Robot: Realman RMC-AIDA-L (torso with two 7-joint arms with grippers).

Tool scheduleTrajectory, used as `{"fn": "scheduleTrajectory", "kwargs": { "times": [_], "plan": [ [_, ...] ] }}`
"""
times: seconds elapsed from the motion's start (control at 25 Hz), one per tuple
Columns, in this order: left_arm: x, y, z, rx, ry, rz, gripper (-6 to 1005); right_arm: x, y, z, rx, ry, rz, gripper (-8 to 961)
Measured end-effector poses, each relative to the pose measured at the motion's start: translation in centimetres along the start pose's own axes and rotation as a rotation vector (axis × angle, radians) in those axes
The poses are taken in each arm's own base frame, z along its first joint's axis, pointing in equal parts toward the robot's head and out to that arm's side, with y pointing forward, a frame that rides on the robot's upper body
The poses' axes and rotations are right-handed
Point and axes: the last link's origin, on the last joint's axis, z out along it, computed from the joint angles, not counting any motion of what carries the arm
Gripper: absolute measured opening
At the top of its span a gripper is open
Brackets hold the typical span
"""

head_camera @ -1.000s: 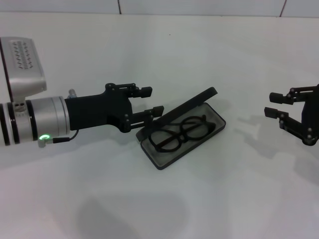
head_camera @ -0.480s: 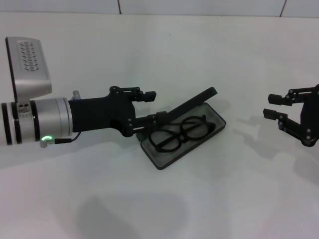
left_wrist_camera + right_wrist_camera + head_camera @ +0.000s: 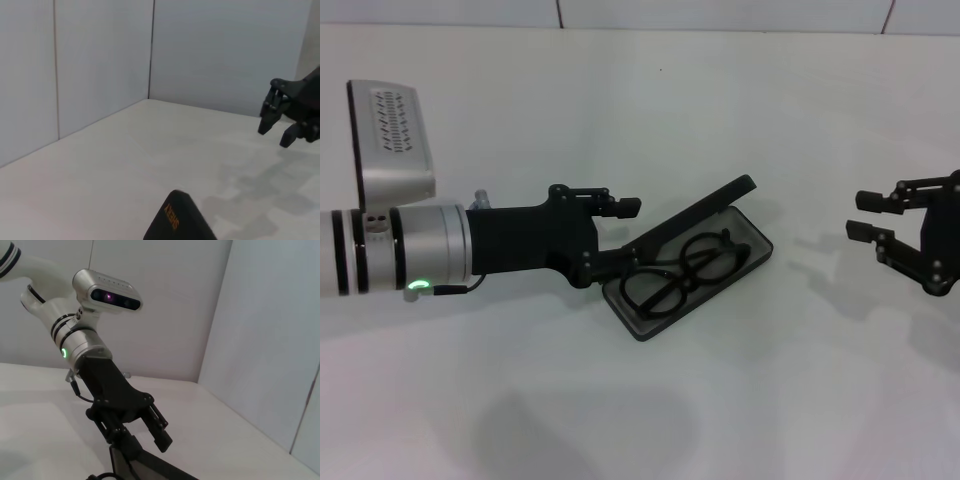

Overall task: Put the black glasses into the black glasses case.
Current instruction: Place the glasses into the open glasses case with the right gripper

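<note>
The black glasses case (image 3: pixel 640 318) lies open at the table's middle, its lid (image 3: pixel 705 211) raised at a slant. The black glasses (image 3: pixel 685 267) lie inside on the grey lining. My left gripper (image 3: pixel 630 233) is open just left of the case, at the lid's left end; one finger (image 3: pixel 620 206) is above and behind the lid, the other (image 3: pixel 615 262) is by its lower edge. The lid's corner (image 3: pixel 176 221) shows in the left wrist view. The right wrist view shows the left gripper (image 3: pixel 152 427) over the lid (image 3: pixel 150 466). My right gripper (image 3: pixel 868 216) is open and empty, far right.
The white table (image 3: pixel 640 100) ends at a tiled white wall (image 3: pixel 720 12) at the back. The right gripper (image 3: pixel 280 120) also shows in the left wrist view.
My left gripper has moved right toward the case and turned, so its lower finger now sits over the lid's left end. The lid, glasses and right gripper have barely moved.
</note>
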Motion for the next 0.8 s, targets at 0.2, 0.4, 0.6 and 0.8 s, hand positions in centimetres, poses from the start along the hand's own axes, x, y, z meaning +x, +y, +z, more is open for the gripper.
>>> {"fn": "scheduleTrajectory", "kwargs": {
  "times": [0.2, 0.4, 0.6, 0.8],
  "plan": [
    [0.4, 0.1, -0.4, -0.01, 0.026, 0.012, 581, -0.1, 0.1, 0.3, -0.013, -0.004, 0.0, 253],
    [1.1, 0.4, -0.9, -0.026, 0.079, 0.015, 581, -0.6, 0.9, 1.4, -0.094, -0.042, 0.007, 255],
    [1.6, 0.2, -1.9, 0.011, 0.159, 0.009, 581, -2.4, 2.2, 4.3, -0.308, -0.104, 0.041, 258],
    [1.9, 0.1, -2.0, 0.029, 0.185, 0.004, 581, -3.6, 3.0, 7.3, -0.481, -0.079, 0.092, 260]
  ]
}}
